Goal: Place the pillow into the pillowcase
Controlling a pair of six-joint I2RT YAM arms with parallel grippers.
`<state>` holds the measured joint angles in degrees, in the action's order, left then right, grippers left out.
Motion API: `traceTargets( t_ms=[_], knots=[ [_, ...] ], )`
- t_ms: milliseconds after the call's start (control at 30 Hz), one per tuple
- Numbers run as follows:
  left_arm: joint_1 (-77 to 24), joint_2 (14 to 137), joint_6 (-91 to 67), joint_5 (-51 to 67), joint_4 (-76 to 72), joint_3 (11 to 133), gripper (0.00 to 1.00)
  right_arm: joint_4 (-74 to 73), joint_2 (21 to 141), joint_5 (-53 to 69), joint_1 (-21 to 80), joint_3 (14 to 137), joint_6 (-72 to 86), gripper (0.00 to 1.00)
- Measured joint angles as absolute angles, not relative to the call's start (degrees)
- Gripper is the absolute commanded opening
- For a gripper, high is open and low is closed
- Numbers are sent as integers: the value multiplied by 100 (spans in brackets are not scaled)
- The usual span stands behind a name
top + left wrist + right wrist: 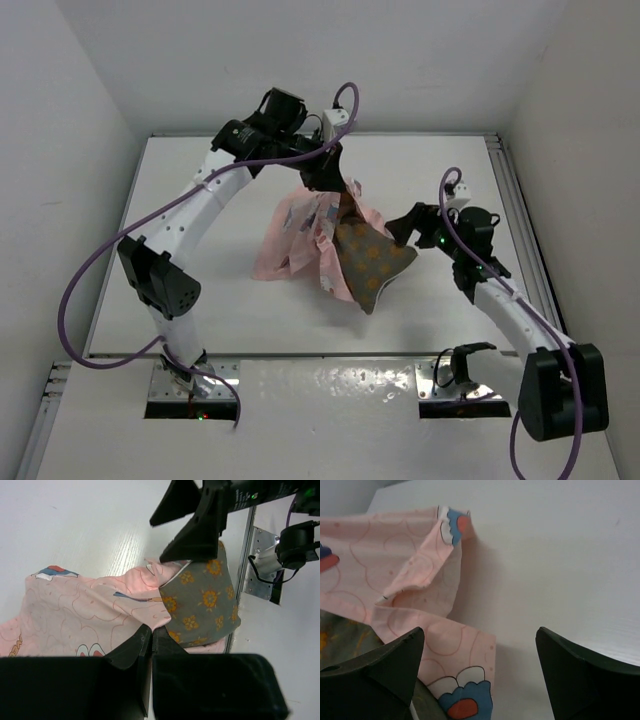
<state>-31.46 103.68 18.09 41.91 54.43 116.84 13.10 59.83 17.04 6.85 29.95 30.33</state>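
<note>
At table centre, top view: your left gripper (322, 183) holds pillowcase (290, 235) raised; pillow (368, 262) pokes out its right side. Left wrist: fingers (131, 647) pinched tight on pink cloth. Right wrist: your right gripper (479, 635) spread wide, empty, just beside pillowcase.

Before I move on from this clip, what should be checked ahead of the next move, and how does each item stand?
1. Left pincer shut on the pillowcase: ok, the cloth hangs lifted from it.
2. Right pincer free to grasp: ok, jaws wide apart and gripping nothing.
3. Right pincer close to the pillow: ok, it sits at the exposed end.
4. Pillow fully inside the pillowcase: not ok, most of it shows outside the pink cloth.
5. Pillowcase mouth held open: cannot tell, folds hide it.
6. Left pincer pinching the pillow as well: cannot tell.
</note>
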Motion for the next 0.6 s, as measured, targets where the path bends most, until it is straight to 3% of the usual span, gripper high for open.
traceTargets(
  t_ms=[300, 433, 600],
  knots=[
    [-3168, 10328, 1894, 4217, 5599, 11653, 0, 3258, 7002, 2834, 1247, 1577, 4082, 91],
    [-3170, 10328, 1883, 4224, 5594, 11653, 0, 4042, 7601, 2873, 1791, 1555, 4482, 80],
    [-3173, 10311, 1887, 4217, 5586, 11620, 0, 4709, 8047, 2735, 2200, 1623, 4807, 74]
  ],
)
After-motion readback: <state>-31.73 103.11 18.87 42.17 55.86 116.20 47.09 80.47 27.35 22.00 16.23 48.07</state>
